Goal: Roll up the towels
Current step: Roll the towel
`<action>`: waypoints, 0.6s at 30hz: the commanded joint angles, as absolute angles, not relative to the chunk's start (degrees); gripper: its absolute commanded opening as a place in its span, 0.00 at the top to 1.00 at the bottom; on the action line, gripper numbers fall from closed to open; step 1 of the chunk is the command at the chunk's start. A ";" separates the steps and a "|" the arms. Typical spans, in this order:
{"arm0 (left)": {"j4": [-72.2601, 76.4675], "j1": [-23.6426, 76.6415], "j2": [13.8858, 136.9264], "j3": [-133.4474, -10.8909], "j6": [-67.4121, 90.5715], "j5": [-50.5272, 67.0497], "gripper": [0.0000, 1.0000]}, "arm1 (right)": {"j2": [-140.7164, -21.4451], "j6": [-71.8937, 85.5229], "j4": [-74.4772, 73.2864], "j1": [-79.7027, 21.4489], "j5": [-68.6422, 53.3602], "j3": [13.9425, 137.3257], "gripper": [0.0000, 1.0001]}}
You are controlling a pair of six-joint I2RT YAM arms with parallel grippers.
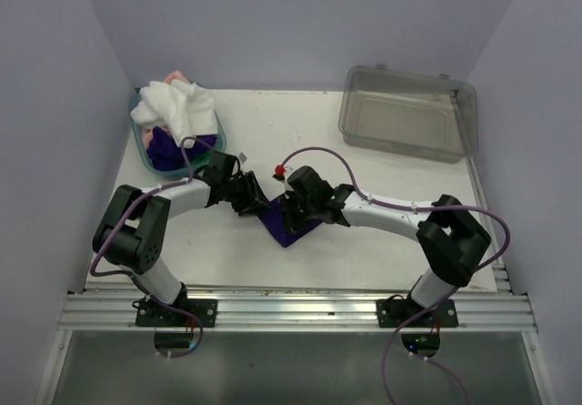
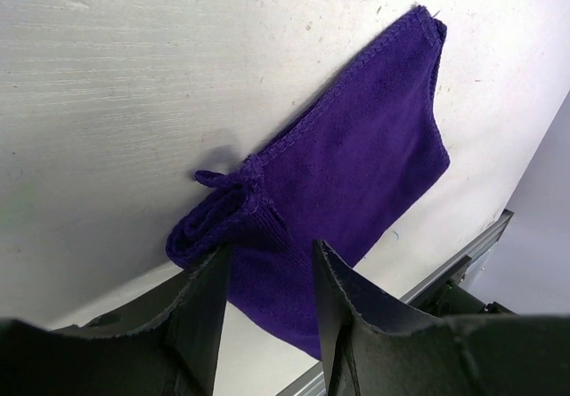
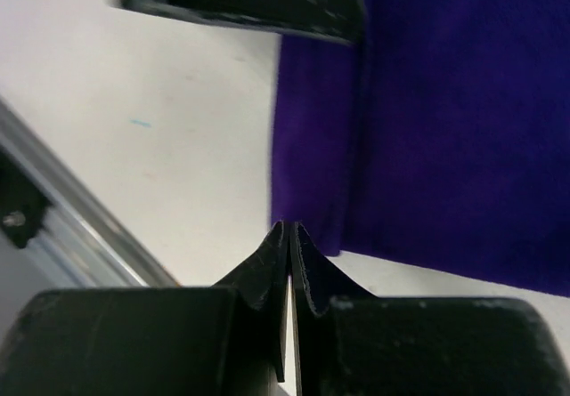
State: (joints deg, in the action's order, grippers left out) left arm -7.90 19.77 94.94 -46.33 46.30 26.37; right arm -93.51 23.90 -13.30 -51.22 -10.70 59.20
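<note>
Top external: left pincer (image 1: 257,207), right pincer (image 1: 289,217) angle inward over purple towel (image 1: 296,235).

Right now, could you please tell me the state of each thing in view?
Dark purple cloth towel: lying flat, one end loosely rolled.
Teal plastic basket: holding unrolled towels.
White cloth towel: crumpled, heaped on top in the basket.
Clear grey plastic bin: no lid, nothing visible inside.
Left gripper: open, over the rolled end.
Right gripper: shut, at the purple towel's edge.
</note>
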 commanded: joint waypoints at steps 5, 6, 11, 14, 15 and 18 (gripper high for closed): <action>-8.79 19.51 96.24 -48.43 44.83 25.75 0.54 | -96.50 25.14 -15.82 -51.15 -3.70 57.13 0.97; -8.62 19.42 96.33 -48.51 45.00 25.93 0.54 | -96.59 25.22 -15.91 -51.33 -3.26 57.04 0.98; -8.96 19.60 97.47 -49.13 45.09 25.84 0.54 | -92.82 25.66 -16.70 -51.59 -0.44 55.90 0.98; -8.70 19.69 97.56 -48.69 45.17 25.75 0.54 | -91.06 25.31 -17.75 -52.38 -0.18 57.03 0.98; -8.61 19.69 97.56 -48.34 45.18 25.66 0.54 | -90.97 25.31 -18.71 -53.08 1.30 57.74 0.99; -8.88 19.69 96.95 -47.99 45.26 25.40 0.54 | -90.70 25.31 -21.88 -54.31 4.83 60.90 1.00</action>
